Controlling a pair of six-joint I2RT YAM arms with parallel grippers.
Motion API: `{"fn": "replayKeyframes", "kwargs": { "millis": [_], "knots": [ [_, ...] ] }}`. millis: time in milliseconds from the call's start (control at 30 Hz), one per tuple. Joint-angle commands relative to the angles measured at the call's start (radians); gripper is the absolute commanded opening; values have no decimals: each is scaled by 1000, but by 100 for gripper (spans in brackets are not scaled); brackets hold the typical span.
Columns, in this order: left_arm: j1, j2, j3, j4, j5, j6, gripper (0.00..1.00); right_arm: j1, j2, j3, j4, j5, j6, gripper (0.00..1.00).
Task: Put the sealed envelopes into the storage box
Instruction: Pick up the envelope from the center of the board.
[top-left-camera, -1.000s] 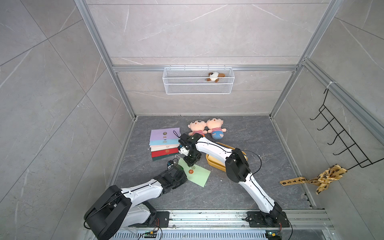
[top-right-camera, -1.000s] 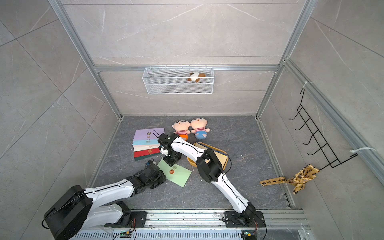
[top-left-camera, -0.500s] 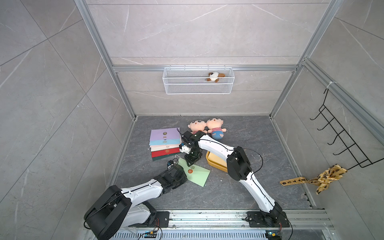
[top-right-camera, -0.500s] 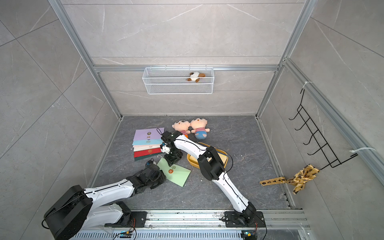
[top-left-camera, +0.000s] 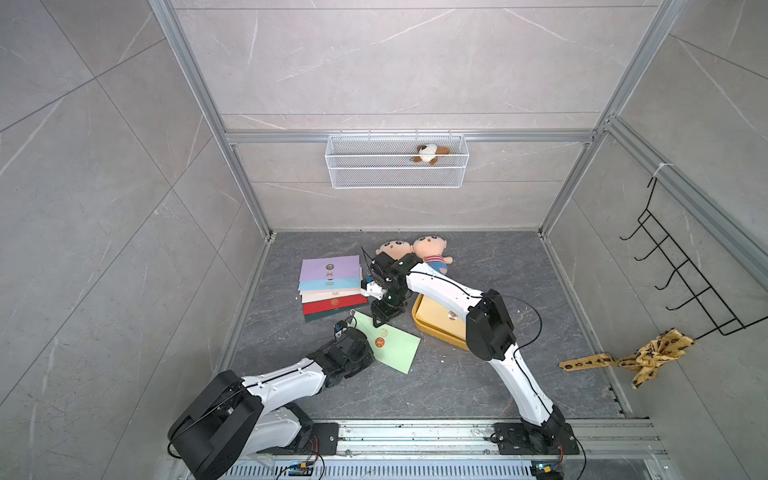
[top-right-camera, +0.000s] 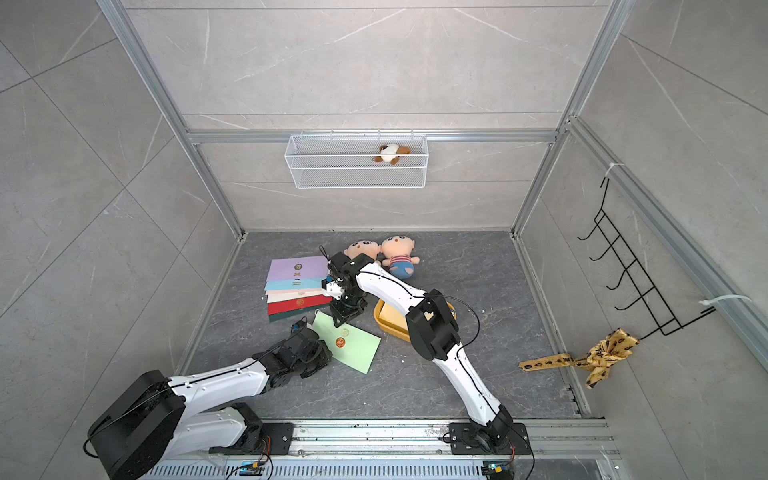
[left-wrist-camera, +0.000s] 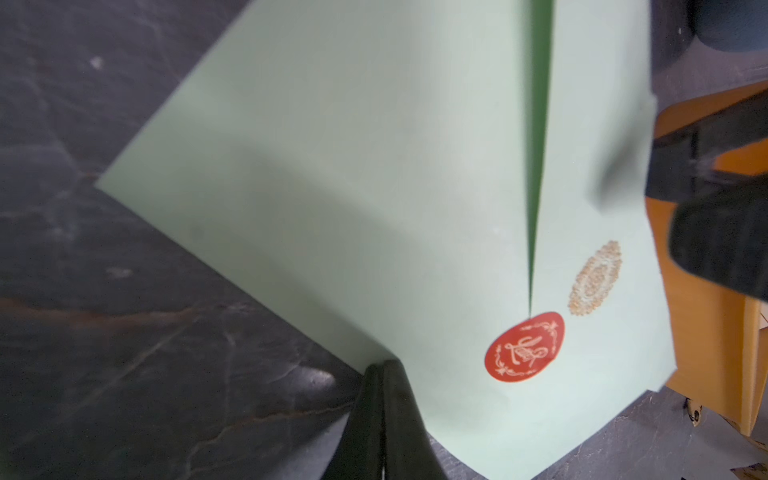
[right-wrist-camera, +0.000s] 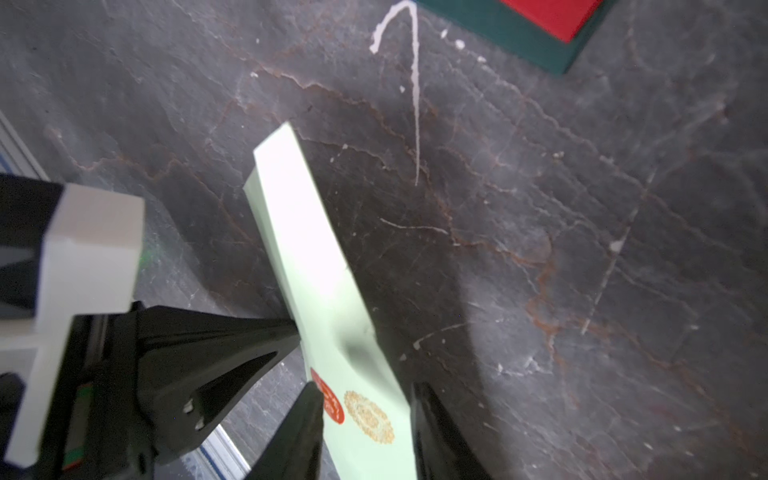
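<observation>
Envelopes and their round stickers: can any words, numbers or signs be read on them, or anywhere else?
Red sticker on the pale green envelope: a curly gold emblem, no readable letters.
Gold sticker beside it: pattern only.
Stickers on the stacked envelopes: too small to read.
Nothing else readable.

I'm holding the left arm (top-left-camera: 286, 376) low and stretched forward, with the left gripper (left-wrist-camera: 382, 370) pinching the edge of the pale green envelope (left-wrist-camera: 353, 166), jaws pressed together. I'm reaching the right arm (top-left-camera: 444, 286) across with its elbow raised and wrist pointing down, the right gripper (right-wrist-camera: 361, 399) straddling the same envelope, jaws parted.
</observation>
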Motion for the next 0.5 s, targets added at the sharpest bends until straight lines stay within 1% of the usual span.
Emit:
{"fn": "replayKeyframes", "kwargs": {
  "millis": [0, 167, 400, 467],
  "knots": [
    [-1, 54, -49, -163, -38, 24, 7, 13, -54, -38, -31, -123, 5, 39],
    [-2, 54, -47, -162, -37, 28, 7, 6, -98, -96, -28, -186, -26, 39],
    [-2, 53, -46, -163, -36, 30, 7, 7, -99, -128, -36, -217, -18, 37],
    [-1, 51, -47, -162, -36, 30, 7, 7, -96, -131, -38, -213, -15, 34]
  ]
}}
